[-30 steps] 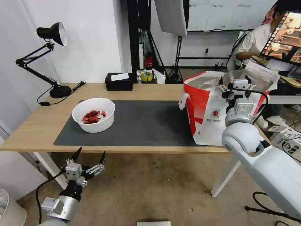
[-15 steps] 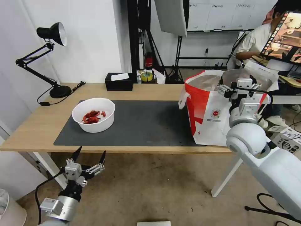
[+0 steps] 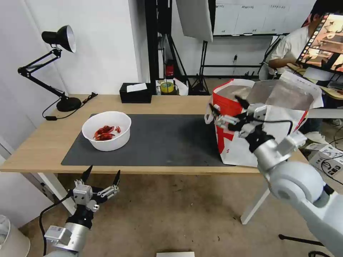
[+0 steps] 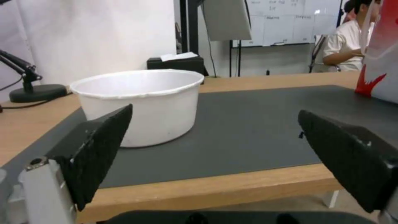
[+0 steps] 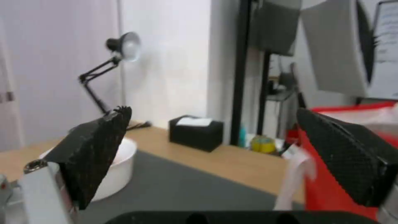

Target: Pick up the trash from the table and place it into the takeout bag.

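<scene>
On the left part of the dark grey mat (image 3: 160, 139) stands the trash, a white round bowl (image 3: 106, 130) holding red crayfish shells. The takeout bag (image 3: 246, 142), white with red sides and foil lining, stands open at the right end of the table (image 3: 43, 146). My right gripper (image 3: 225, 102) hangs open and empty beside the bag's left rim, pointing toward the middle of the table. My left gripper (image 3: 103, 172) is open and empty just off the table's front edge, above the height of the table top, in front of the bowl. The left wrist view has the bowl (image 4: 139, 102) just ahead of the left gripper (image 4: 215, 110). The right wrist view shows the right gripper (image 5: 212, 110), the bowl (image 5: 120, 165) and the bag's red edge (image 5: 344, 149).
A black desk lamp (image 3: 60, 64) stands at the table's far left corner. A black tissue box (image 3: 135, 92) sits at the back edge. Stands, cables and boxes crowd the floor behind and to the right of the bag.
My right arm has swung from over the bag's mouth to the left, to the bag's left rim. The left arm and the bowl have not moved.
</scene>
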You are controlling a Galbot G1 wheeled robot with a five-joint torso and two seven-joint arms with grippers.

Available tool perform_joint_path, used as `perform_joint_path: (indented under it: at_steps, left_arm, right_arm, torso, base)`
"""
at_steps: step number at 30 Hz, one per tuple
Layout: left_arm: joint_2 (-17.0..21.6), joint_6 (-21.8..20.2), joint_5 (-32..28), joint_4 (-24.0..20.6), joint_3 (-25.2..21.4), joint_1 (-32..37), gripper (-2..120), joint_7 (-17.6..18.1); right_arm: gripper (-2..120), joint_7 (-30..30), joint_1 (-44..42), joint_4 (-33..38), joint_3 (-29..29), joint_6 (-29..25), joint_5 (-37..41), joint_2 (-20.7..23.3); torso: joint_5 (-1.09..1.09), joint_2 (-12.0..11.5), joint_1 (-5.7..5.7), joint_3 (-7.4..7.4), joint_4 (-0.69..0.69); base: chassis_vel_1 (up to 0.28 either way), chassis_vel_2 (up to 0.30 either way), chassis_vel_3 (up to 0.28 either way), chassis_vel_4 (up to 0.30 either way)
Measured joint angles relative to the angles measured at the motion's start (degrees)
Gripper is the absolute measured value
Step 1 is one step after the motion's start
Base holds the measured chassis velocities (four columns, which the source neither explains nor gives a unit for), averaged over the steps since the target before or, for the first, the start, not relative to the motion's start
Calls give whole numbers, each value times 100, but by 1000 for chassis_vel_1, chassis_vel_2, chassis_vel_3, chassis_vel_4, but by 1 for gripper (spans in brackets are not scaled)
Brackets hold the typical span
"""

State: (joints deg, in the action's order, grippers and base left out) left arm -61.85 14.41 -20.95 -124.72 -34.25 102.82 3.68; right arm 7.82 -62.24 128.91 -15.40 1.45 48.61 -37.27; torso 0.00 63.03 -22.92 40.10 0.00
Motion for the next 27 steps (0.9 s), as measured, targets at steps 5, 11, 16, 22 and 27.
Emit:
perform_joint_path:
  at_steps: [5, 11, 16, 22, 27]
  left_arm:
    - [-8, 49, -5, 35, 0, -12, 100, -1]
    - [-2, 67, -12, 79, 16, -49, 100, -1]
    - [8, 79, -16, 149, 47, -105, 100, -3]
    - [17, 113, -21, 199, 54, -125, 100, -8]
    - [18, 113, -22, 202, 58, -132, 100, -9]
  right_arm:
    - [100, -501, -898, 18, -301, -179, -331, -101]
    - [100, -988, -1517, -183, -535, -618, -841, -289]
    - [100, -1291, -2436, -577, -826, -1199, -1531, -753]
    - [100, -965, -3073, -780, -773, -1518, -2077, -1275]
    - [100, -729, -3144, -800, -707, -1523, -2159, -1457]
  torso:
    - [0, 0, 0, 0, 0]
    - [0, 0, 0, 0, -1]
    - [0, -1, 0, 0, 0]
    - [0, -1, 1, 0, -1]
    - [-1, -1, 1, 0, 0]
  base:
    - [0, 0, 0, 0]
    - [0, 0, 0, 0]
    - [0, 0, 0, 0]
    - [0, 0, 0, 0]
    - [0, 0, 0, 0]
